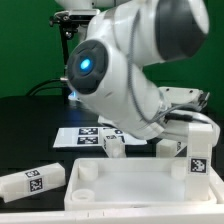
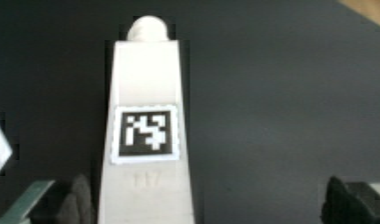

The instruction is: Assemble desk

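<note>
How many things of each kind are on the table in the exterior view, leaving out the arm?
Top: 1
Legs: 4
Marker board: 1
Total: 6

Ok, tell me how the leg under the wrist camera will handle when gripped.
Leg: probably stiff, being blocky white plastic. Its flat sides should keep it from rolling. Smooth faces may slip between the open fingers.
</note>
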Action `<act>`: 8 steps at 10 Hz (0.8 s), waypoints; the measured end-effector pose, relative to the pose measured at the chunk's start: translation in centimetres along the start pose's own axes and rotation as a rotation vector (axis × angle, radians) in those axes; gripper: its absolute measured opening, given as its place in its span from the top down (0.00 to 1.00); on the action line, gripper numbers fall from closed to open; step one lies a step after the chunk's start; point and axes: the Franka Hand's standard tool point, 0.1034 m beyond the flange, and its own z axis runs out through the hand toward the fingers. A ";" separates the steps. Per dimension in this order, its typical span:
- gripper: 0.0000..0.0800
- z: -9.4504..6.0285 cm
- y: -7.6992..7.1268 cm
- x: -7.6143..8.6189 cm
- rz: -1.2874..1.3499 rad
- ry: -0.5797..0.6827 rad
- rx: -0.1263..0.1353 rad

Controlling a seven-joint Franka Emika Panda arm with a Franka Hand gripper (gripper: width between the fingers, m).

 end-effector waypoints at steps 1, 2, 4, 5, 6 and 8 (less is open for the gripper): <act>0.19 0.5 0.3 0.2 0.013 -0.009 0.003; 0.19 1.1 0.5 0.3 0.020 -0.018 0.005; 0.19 1.7 1.4 0.9 0.037 -0.032 0.002; 0.19 2.1 1.6 0.9 0.040 -0.040 -0.003; 0.19 2.0 1.5 1.0 0.040 -0.038 -0.002; 0.35 2.0 1.5 1.0 0.041 -0.038 -0.002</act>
